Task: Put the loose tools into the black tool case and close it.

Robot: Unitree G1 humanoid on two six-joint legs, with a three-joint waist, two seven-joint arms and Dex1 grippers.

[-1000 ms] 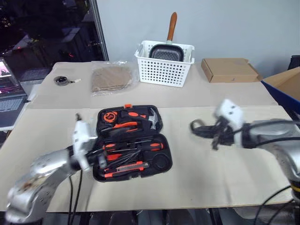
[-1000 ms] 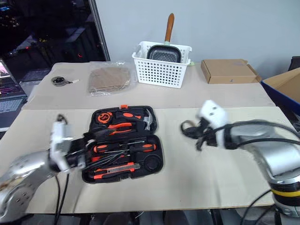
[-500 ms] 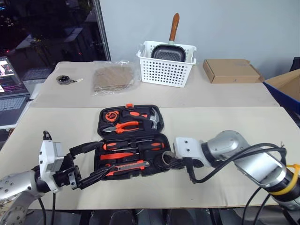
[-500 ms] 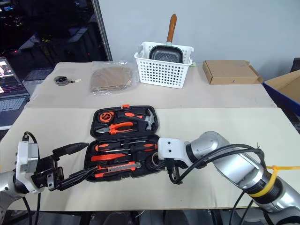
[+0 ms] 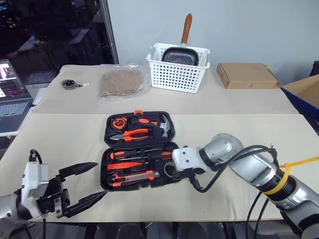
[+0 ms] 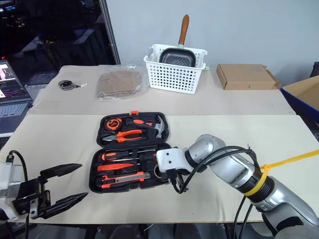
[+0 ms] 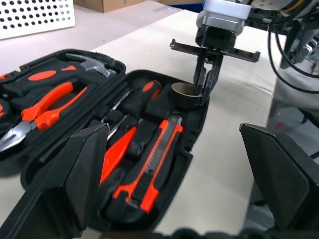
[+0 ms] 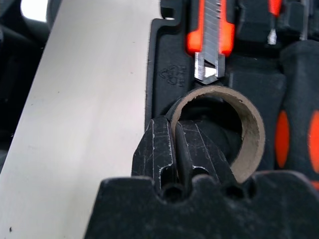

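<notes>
Four slim tools lay side by side in the near half of the black tool case (image 5: 139, 149), which sat open and flat at the table's centre, its two halves running from 12 to 6 o'clock. The red screwdriver (image 5: 123, 165), the two black-and-orange screwdrivers (image 5: 142, 155) and the utility knife (image 5: 135, 178) each had their long axis running from 9 to 3 o'clock. At the case's 4 o'clock corner the tape roll (image 8: 224, 130) stood in its recess, and the right gripper (image 8: 175, 149) was clamped shut on its cardboard wall, one finger inside and one outside. Off at 8 o'clock, the left gripper (image 5: 87, 184) hung with fingers spread wide, holding nothing. Farther away at 12 o'clock stood the white basket (image 5: 177, 67).
</notes>
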